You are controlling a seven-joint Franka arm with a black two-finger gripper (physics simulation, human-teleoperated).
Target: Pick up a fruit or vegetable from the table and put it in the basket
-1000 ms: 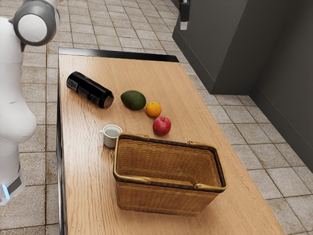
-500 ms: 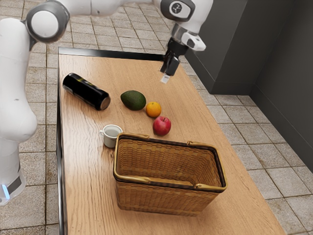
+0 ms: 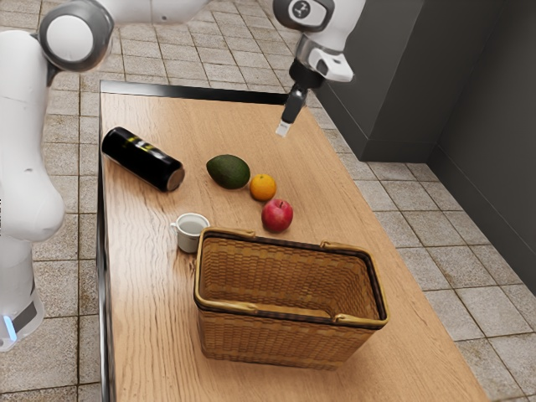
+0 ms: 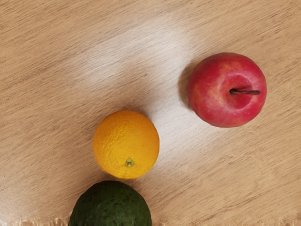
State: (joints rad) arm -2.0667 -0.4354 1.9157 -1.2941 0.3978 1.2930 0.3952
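The orange (image 4: 126, 145), probably firm and light, wants gripping across its middle; whether the jaws (image 3: 283, 131) stand apart is unclear.

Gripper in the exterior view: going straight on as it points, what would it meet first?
Probably the orange: the gripper seems aimed down toward it, but depth is unclear, so bare table could come first.

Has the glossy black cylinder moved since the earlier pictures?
Yes. The glossy black cylinder has shifted toward the exterior view's left, closer to that side's edge of the light-brown wooden table.
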